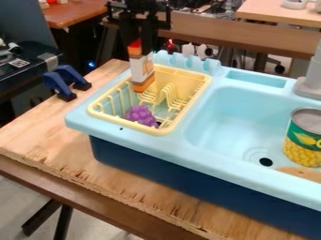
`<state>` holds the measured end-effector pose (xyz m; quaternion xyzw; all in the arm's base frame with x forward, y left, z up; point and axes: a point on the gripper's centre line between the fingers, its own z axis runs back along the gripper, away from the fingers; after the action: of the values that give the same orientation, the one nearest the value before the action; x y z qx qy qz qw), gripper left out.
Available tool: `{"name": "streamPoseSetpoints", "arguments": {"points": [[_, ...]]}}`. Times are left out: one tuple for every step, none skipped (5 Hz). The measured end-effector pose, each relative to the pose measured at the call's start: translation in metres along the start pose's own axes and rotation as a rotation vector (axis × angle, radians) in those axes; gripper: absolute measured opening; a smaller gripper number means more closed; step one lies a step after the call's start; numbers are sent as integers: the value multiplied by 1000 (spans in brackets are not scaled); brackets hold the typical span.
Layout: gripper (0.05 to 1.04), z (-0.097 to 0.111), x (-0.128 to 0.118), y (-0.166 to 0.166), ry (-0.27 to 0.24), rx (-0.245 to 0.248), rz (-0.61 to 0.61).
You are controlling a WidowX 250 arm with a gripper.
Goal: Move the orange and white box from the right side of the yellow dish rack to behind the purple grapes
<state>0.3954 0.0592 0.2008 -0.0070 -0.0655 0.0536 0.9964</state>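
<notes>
Two fingers (147,43) of mine were clamped on a box (142,68) above the basket (125,123) and grapes (141,115). Gentle, even pressure seemed best.

Free passage from above is widest over the left part of the basin (222,119), between the rack (189,107) and the can (304,139), with the tap (311,80) bounding it at the far right. Over the rack, the box (141,72) blocks the far left portion; below, prongs (167,95) and grapes (140,115) obstruct the interior, leaving narrow gaps within the raised rim.
</notes>
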Motion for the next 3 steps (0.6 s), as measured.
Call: {"name": "streamPoseSetpoints", "arguments": {"points": [[386,-12,1,1,30,7,-3],[386,-19,5,1,24,18,-9],[386,-33,6,4,-101,-54,15]]}}
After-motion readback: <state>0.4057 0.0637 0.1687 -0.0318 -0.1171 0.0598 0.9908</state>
